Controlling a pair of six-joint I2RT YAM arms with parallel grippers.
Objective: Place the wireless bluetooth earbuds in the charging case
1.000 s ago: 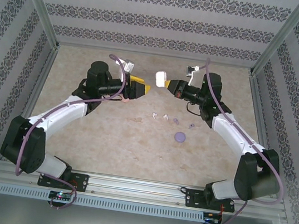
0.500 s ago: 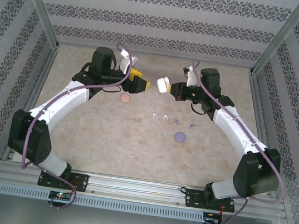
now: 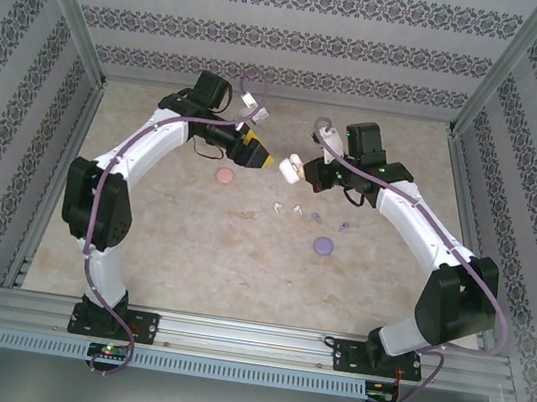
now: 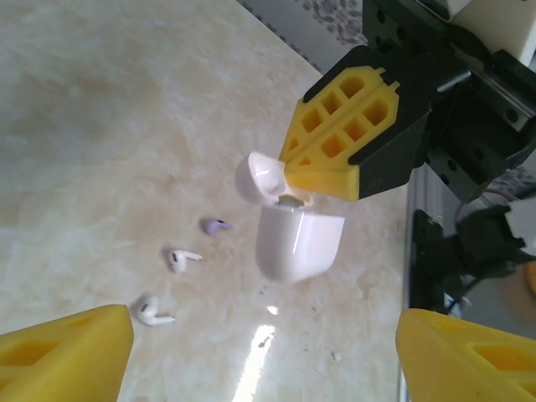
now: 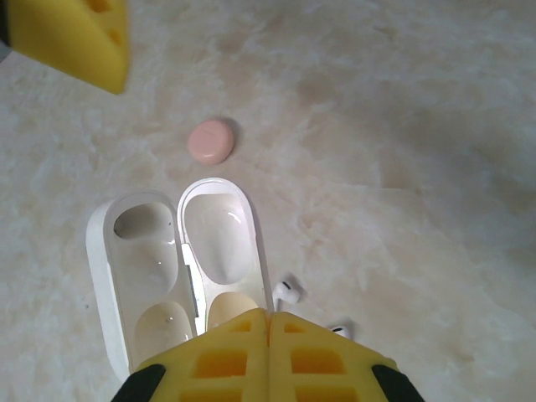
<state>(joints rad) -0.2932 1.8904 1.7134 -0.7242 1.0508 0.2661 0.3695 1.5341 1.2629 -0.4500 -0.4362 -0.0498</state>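
My right gripper [image 5: 268, 325] is shut on the rim of a white charging case [image 5: 176, 268], lid open, both wells empty, held above the table. From above, the right gripper [image 3: 305, 172] holds that case [image 3: 292, 167] at the table's middle back. The left gripper [image 3: 264, 158] stands open just left of it, nothing between its fingers; in its wrist view the case [image 4: 297, 239] hangs ahead. Two white earbuds [image 3: 278, 207] [image 3: 299, 209] and two purple ones [image 3: 315, 216] [image 3: 343, 226] lie on the table below. The white pair [image 4: 180, 258] [image 4: 153, 312] and a purple bud [image 4: 216, 224] also show in the left wrist view.
A closed pink case [image 3: 223, 175] lies left of the earbuds and a closed purple case [image 3: 323, 244] lies in front of them. Patterned walls and metal posts ring the beige table [image 3: 190, 250]. The left gripper's yellow finger [image 5: 75, 38] shows at the top left of the right wrist view.
The left arm has reared up and its gripper has swung right, closer to the white case, jaws a little wider. The right gripper has brought the case down and nearer.
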